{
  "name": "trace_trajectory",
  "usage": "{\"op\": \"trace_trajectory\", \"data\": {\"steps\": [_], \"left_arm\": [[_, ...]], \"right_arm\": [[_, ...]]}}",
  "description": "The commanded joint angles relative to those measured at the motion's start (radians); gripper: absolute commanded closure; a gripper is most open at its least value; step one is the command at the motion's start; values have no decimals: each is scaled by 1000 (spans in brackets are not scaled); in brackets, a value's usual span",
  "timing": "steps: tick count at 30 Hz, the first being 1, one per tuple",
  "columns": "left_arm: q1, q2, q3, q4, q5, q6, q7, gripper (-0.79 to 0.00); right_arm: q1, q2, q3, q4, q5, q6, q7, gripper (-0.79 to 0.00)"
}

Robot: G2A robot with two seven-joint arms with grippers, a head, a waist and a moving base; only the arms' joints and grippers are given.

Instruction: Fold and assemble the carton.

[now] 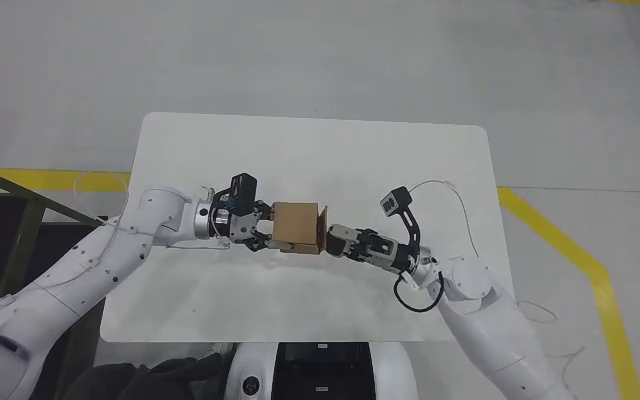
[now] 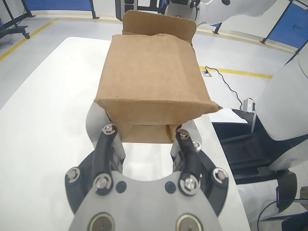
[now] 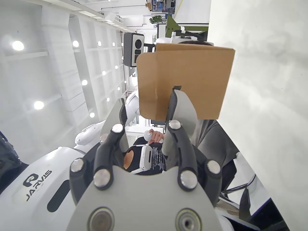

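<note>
- Between the fingers of the left hand [image 2: 144, 132] sits the near end of the carton [image 2: 151, 73]. The hand is clenched on it, with one finger on each side of the folded end panels.
- In the top view the left hand [image 1: 258, 224] meets the carton [image 1: 297, 228] at one end, and the right hand [image 1: 338, 240] is at the opposite end.
- The right hand [image 3: 149, 97] is released, with its fingers spread apart. One finger [image 3: 179, 106] lies against the face of the end flap [image 3: 192, 73]. The other finger stands just clear of the cardboard edge.
- The carton is plain brown cardboard, and its body is squared up into a box shape. The end flap [image 1: 322, 227] facing the right hand stands open, roughly upright, and has rounded corners.
- The carton is held well above the counter.
- The counter [image 1: 400, 160] is white with rounded corners. The carton is positioned over its middle.
</note>
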Motion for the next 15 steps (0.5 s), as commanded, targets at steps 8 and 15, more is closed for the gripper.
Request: {"op": "trace_trajectory", "data": {"steps": [8,15], "left_arm": [[13,2,-20,-11,6,0,-7,-385],[21,3,-33,-15,10,0,-17,-385]], "right_arm": [[15,-3,-8,17,-12,23,-6,-259],[10,2,9,-3,-70,41,-28,-237]]}}
